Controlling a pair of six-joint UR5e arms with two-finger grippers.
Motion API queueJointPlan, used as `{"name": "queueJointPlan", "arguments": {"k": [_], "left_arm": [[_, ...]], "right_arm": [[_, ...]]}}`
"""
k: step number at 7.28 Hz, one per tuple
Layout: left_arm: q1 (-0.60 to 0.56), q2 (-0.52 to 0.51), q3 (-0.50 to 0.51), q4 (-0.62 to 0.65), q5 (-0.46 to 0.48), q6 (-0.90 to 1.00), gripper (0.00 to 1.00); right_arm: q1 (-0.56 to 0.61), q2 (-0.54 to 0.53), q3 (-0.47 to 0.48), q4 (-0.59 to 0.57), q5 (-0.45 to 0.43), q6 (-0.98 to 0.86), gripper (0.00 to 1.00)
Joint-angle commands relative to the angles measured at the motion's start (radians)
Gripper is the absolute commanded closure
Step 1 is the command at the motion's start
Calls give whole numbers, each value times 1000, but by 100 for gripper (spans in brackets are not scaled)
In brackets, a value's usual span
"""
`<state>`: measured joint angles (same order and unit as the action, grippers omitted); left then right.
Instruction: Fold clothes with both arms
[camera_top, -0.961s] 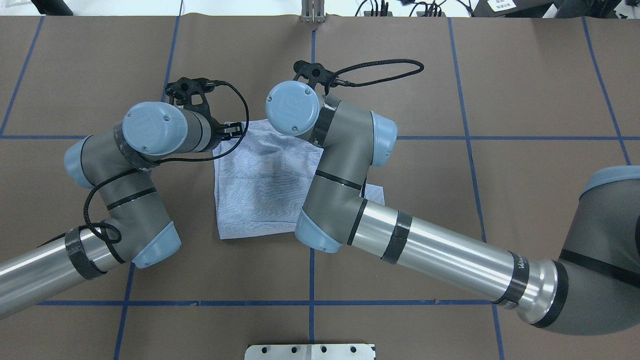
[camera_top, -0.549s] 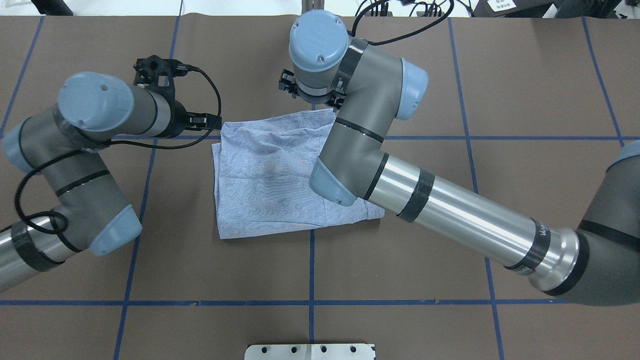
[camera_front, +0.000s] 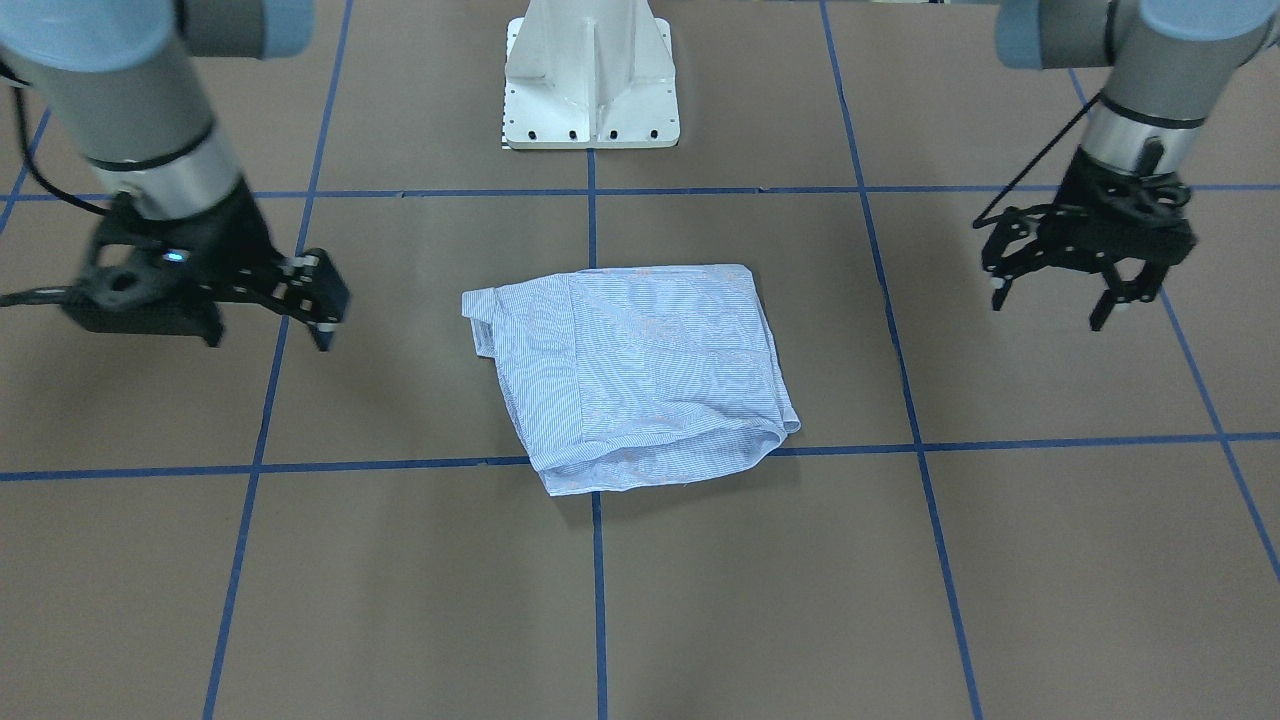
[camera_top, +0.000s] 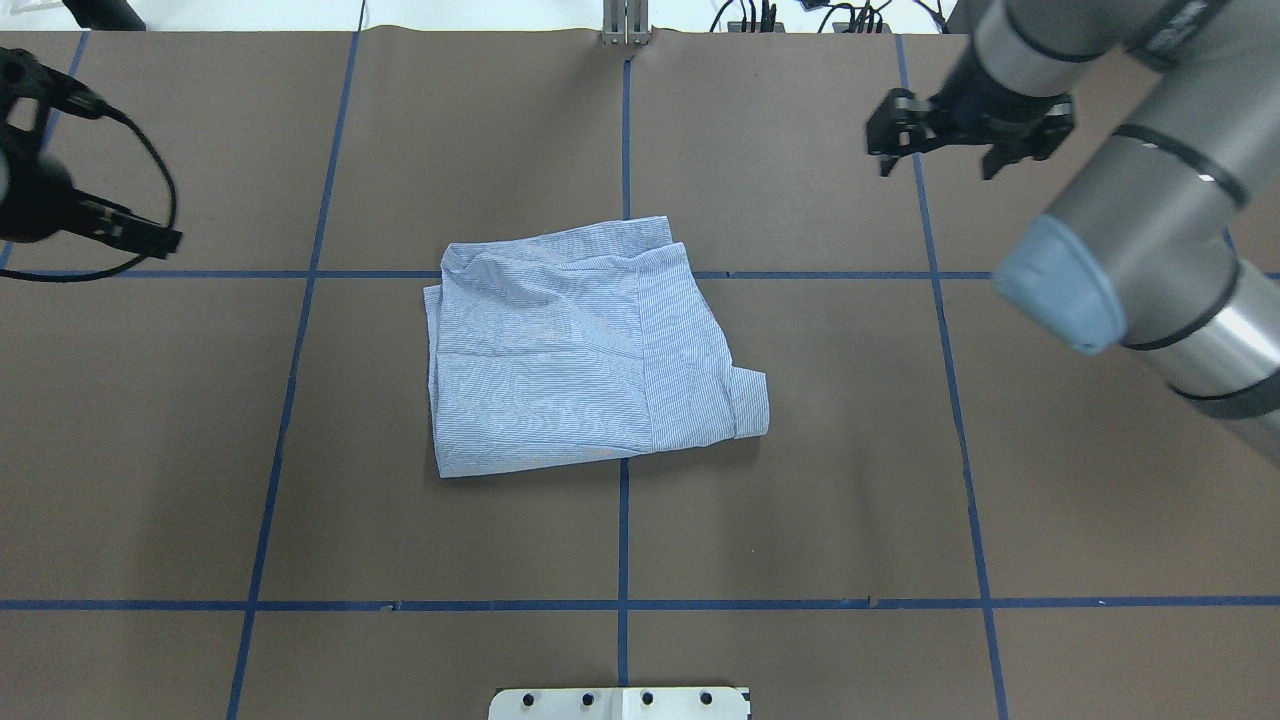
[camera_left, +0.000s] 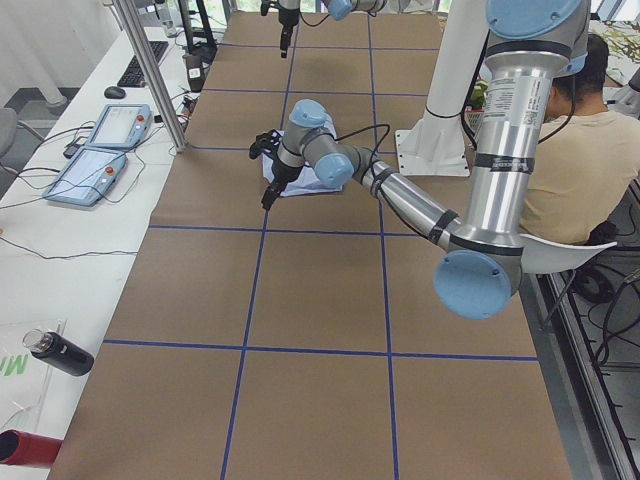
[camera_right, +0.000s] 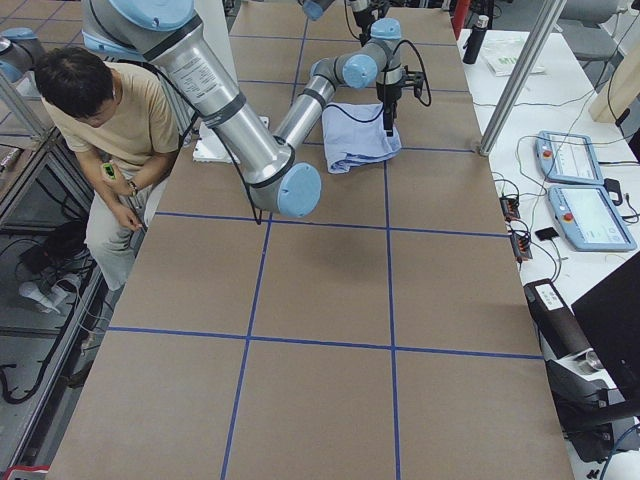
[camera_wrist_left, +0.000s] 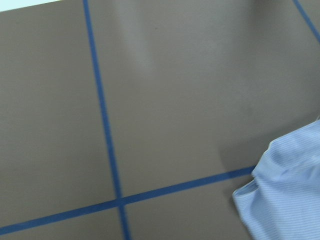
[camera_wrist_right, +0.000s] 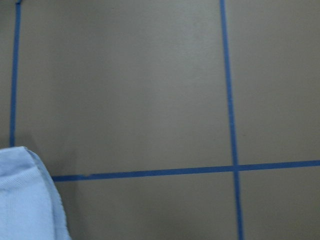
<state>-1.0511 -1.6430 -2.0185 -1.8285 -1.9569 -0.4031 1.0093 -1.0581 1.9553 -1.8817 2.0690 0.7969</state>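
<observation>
Brown table (camera_top: 800, 450), blue tape grid (camera_top: 623, 540), folded shirt (camera_top: 570, 350) centred

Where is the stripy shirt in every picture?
Front-facing: shirt, centre.
Overhead: shirt, centre.
Exterior left: shirt, upper middle, partly hidden.
Exterior right: shirt, upper middle.
Left wrist: shirt, bottom-right corner.
Right wrist: shirt, bottom-left corner.
Shared landmark: blue tape meeting it.

Silver-grey arms (camera_top: 1170, 225), light blue joint caps (camera_top: 1060, 285), black cables (camera_front: 1036, 160), jaws perhaps white-tipped.
</observation>
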Motion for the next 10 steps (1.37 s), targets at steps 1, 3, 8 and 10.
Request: {"name": "queueJointPlan", "arguments": {"k": [1,3,8,10], "left_arm": [[-299,121,32,5,-135,438,0],[-456,259,102,-8,-242,523,0],[-537,262,208,289,-402,530,0],[-535,289,184,299,-419,521,0]], "right_arm": [[263,-275,79,-27,149,-502,0],[473,-487,63,-24,235,-916,0],[505,-697,28,85,255,-906,0],[521,-724,7,85,260,-909,0]]}}
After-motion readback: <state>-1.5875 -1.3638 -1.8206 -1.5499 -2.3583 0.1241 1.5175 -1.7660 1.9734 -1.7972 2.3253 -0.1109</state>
